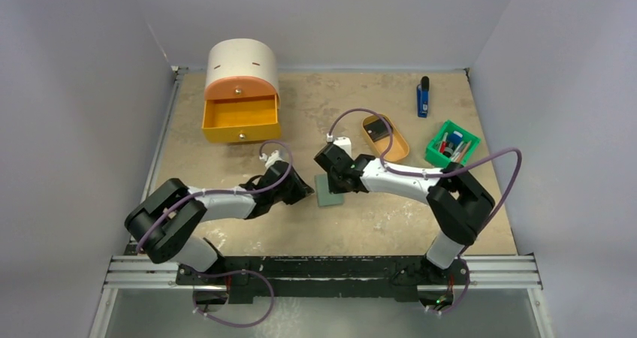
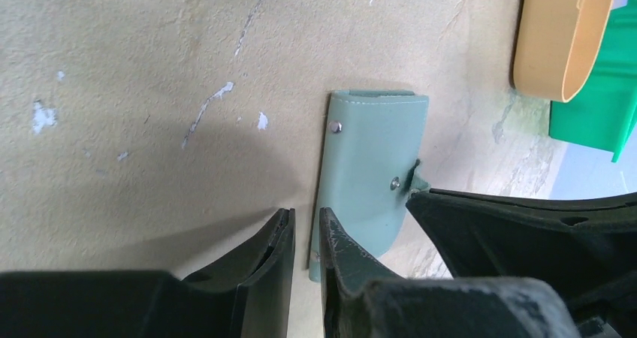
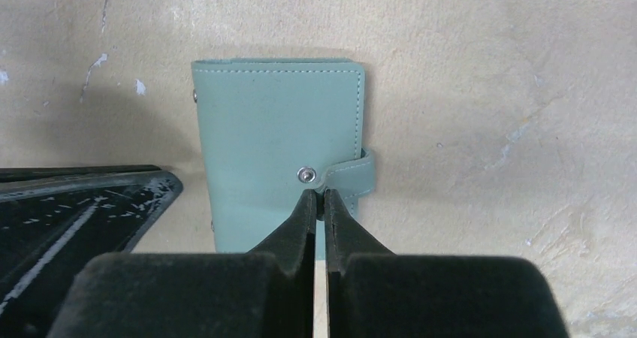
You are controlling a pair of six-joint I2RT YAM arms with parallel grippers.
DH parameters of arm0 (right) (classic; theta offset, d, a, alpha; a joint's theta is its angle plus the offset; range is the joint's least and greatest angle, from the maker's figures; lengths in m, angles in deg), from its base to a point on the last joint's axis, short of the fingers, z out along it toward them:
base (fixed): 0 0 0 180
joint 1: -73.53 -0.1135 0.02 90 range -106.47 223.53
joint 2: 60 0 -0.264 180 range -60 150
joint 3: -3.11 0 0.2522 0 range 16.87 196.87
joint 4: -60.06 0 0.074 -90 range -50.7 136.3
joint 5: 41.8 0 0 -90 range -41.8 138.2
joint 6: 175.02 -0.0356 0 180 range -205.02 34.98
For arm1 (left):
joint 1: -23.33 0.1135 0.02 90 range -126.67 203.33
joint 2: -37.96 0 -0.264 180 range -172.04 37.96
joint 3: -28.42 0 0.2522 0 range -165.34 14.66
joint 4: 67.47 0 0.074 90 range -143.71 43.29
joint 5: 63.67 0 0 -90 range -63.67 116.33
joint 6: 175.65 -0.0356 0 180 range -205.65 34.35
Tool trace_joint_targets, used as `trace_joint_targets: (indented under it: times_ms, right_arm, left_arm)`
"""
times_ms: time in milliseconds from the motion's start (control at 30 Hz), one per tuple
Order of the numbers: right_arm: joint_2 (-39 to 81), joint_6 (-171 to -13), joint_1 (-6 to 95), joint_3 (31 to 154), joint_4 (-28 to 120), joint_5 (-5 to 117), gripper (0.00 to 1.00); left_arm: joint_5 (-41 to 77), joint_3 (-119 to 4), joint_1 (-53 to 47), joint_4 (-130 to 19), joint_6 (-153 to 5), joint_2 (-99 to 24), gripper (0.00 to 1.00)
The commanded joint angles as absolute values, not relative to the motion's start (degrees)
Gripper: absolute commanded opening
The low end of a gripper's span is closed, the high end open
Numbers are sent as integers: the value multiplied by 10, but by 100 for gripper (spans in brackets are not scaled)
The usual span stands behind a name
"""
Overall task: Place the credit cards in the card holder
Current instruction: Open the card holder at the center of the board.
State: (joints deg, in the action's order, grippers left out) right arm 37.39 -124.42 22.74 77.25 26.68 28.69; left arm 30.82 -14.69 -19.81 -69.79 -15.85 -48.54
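Note:
The grey-green card holder [image 1: 328, 190] [image 2: 372, 165] [image 3: 270, 128] lies folded shut on the table between the two arms. My right gripper [image 1: 339, 180] [image 3: 317, 195] is shut on the end of its snap tab [image 3: 353, 174], right beside the metal snap. My left gripper [image 1: 304, 191] [image 2: 306, 214] is at the holder's left edge, its fingers a narrow gap apart with nothing between them; one fingertip [image 2: 334, 233] lies over the holder's corner. A black credit card [image 1: 381, 130] lies in the tan tray.
The tan oval tray [image 1: 398, 146] [image 2: 556, 37] and a green bin [image 1: 451, 144] [image 2: 593, 105] of small items stand at the right. A blue-and-black stick [image 1: 424, 96] lies at the back right. An orange drawer unit [image 1: 240, 120] with its drawer open stands at the back left.

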Motion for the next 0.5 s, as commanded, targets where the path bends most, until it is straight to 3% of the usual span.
trace_joint_targets:
  times_ms: [0, 333, 467]
  right_arm:
    - [330, -1275, 226, 758, 252, 291, 0]
    - [256, -1327, 227, 701, 252, 312, 0]
    - [169, -1316, 227, 635, 349, 356, 0]
  left_arm:
    - [322, -159, -196, -658, -178, -428, 18]
    - [290, -189, -197, -661, -203, -424, 20]
    - [284, -195, -205, -658, -230, -420, 32]
